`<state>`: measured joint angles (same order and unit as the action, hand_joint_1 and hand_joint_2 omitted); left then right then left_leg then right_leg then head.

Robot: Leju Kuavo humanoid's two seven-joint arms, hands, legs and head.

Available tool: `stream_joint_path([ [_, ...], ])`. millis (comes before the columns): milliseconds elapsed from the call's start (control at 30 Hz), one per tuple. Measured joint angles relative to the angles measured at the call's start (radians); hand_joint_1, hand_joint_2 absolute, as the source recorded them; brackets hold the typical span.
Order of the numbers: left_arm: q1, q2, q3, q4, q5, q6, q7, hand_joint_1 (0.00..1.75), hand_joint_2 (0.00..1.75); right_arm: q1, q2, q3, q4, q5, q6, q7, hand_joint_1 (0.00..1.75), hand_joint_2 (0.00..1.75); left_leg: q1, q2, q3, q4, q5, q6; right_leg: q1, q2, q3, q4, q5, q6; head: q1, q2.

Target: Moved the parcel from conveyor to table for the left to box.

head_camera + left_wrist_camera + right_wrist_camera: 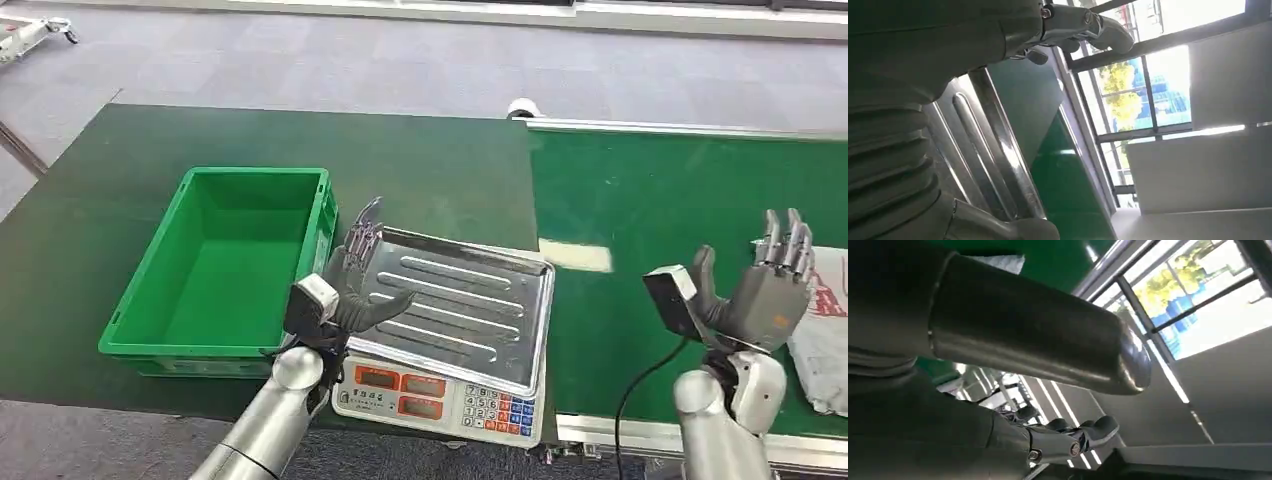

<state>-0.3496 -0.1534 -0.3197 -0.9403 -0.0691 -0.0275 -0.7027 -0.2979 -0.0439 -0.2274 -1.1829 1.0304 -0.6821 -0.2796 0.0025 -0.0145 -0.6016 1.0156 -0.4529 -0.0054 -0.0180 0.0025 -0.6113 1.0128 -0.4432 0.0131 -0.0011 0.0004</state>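
Grey carpet tiles cover the floor beyond the work area. Dark green table occupies the left and centre; a brighter green conveyor with a pale metal edge rail runs along the right. A white roller end sits at the conveyor's far left corner.

On the table, left: green plastic box, open-topped, nothing visible inside. Just right of it, at the near table edge: an electronic scale with a ribbed steel pan. Front panel carries orange display windows and a keypad of white, blue and red keys; the legends are too small to read.

Parcel: grey-white soft bag, lying on the conveyor at the far right, cut off by the frame edge. Red printing on its upper face, not legible.

Left hand: raised over the left edge of the scale pan, beside the box's right wall. Fingers extended and apart, thumb out over the pan, grasping nothing. Left wrist view gives the same: thumb clear of the pan ridges below.

Right hand: raised above the conveyor, palm upright, fingers straight and spread, released. It stands just left of the parcel; contact cannot be told from this angle. A black cable hangs from the wrist camera.

Both wrist views catch tall windows and greenery outside.
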Motion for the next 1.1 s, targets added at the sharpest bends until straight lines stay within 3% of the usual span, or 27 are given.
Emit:
stream_joint_path([
  [500, 0.005, 0.000, 0.000, 0.000, -0.006, -0.008, 0.000, 0.00, 1.75, -0.054, -0.022, -0.187, 0.166, 0.069, -0.012, 0.113, 0.00, 0.00, 0.000, 0.000, 0.000, 0.000, 0.000, 0.000, 0.000, 0.000, 0.000, 0.000, 0.000, 0.000, 0.000, 0.000],
  [1100, -0.004, -0.001, 0.009, 0.009, -0.007, -0.017, 0.000, 0.00, 1.75, -0.158, -0.085, -0.281, 0.431, 0.110, -0.014, 0.158, 0.00, 0.00, 0.000, 0.000, 0.000, 0.000, 0.000, 0.000, 0.000, 0.000, 0.000, 0.000, 0.000, 0.000, 0.000, 0.000],
])
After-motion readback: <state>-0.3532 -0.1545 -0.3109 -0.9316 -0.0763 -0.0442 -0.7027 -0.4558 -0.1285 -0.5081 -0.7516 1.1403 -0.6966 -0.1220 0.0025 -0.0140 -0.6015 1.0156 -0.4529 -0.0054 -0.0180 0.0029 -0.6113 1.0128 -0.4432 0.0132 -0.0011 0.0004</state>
